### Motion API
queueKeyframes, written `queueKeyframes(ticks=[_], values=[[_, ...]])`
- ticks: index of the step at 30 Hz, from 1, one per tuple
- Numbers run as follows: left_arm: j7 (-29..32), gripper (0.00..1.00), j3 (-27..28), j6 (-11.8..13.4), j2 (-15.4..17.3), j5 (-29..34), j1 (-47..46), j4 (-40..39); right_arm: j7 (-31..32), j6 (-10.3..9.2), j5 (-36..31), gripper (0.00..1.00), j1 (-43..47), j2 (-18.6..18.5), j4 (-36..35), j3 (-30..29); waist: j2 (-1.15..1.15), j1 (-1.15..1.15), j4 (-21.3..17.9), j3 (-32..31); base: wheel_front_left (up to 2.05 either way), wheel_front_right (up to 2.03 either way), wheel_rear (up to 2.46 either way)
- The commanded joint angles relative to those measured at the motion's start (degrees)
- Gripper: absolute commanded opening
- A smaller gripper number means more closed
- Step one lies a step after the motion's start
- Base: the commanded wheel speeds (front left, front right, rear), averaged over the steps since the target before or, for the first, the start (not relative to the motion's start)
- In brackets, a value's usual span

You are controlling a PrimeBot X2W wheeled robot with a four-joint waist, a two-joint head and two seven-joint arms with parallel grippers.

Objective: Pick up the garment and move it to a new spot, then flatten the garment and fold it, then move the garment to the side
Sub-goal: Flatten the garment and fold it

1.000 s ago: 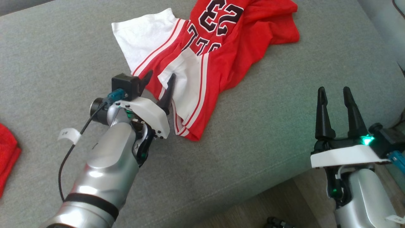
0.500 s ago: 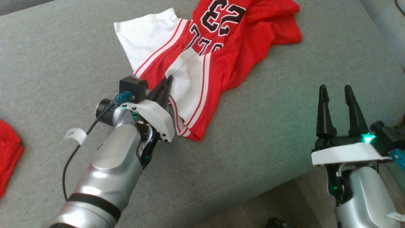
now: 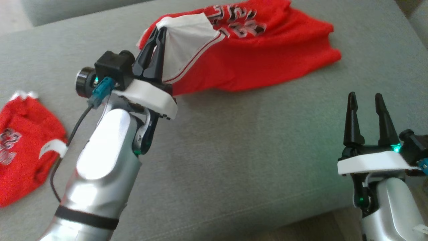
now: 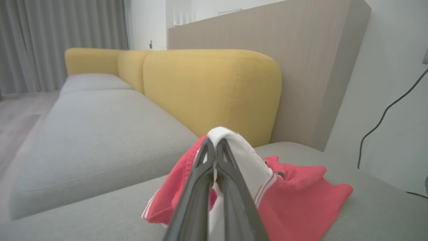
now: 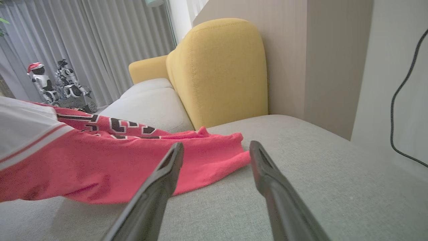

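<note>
Draping from the left pincer point(image 3: 159, 32), the red-and-white garment point(image 3: 260, 63) lies crumpled.

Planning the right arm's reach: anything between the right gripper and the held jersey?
Nothing: the head view shows bare grey cushion between the right gripper and the jersey.

The red fabric sports jersey point(image 3: 260, 63), with white panels edged in thin red and white stripes and black numerals outlined in white, lies rumpled toward 12 to 1 o'clock on the grey fabric sofa seat point(image 3: 240, 150). Its white end point(image 3: 187, 40), near 11 o'clock, stands off the seat in a peak, pinched between the closed fingers of the left gripper point(image 3: 159, 31). The red bulk trails toward 2 o'clock, resting on the seat.
</note>
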Motion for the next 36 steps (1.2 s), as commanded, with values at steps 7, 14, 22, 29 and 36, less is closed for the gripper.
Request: queueKeyframes(ticks=[7, 14, 22, 29, 36], values=[[-0.44, 0.00, -1.45, -3.31, 4.65, 5.03, 4.66, -2.14, -0.62, -0.04, -0.93, 1.00, -0.78, -0.18, 0.54, 0.10, 0.00, 0.00, 7.35, -5.66, 0.00, 0.00, 0.00], [-0.13, 0.00, -7.18, -5.31, 6.95, 8.35, 9.84, -1.47, -0.56, -0.04, -0.47, 1.00, -0.20, -0.18, 1.42, 0.90, 0.00, 0.00, 10.04, -5.89, 0.00, 0.00, 0.00], [-0.11, 1.00, -12.06, -5.18, 6.43, 9.73, 16.35, -1.14, -0.34, -0.04, -0.46, 1.00, -0.09, -0.18, 2.60, 0.99, 0.00, 0.00, 11.95, -6.41, 0.00, 0.00, 0.00], [-0.40, 1.00, -4.21, 0.44, 3.04, 2.99, 20.41, -6.26, 0.06, -0.04, -0.78, 1.00, 0.84, -0.18, 2.83, 1.08, 0.00, 0.00, 12.79, -7.37, 0.00, 0.00, 0.00], [-0.43, 1.00, 3.70, 2.24, -0.48, -2.74, 29.09, -15.01, 0.31, -0.04, -0.43, 1.00, 3.06, -0.18, 1.58, 0.64, 0.00, 0.00, 13.53, -7.76, 0.00, 0.00, 0.00]])
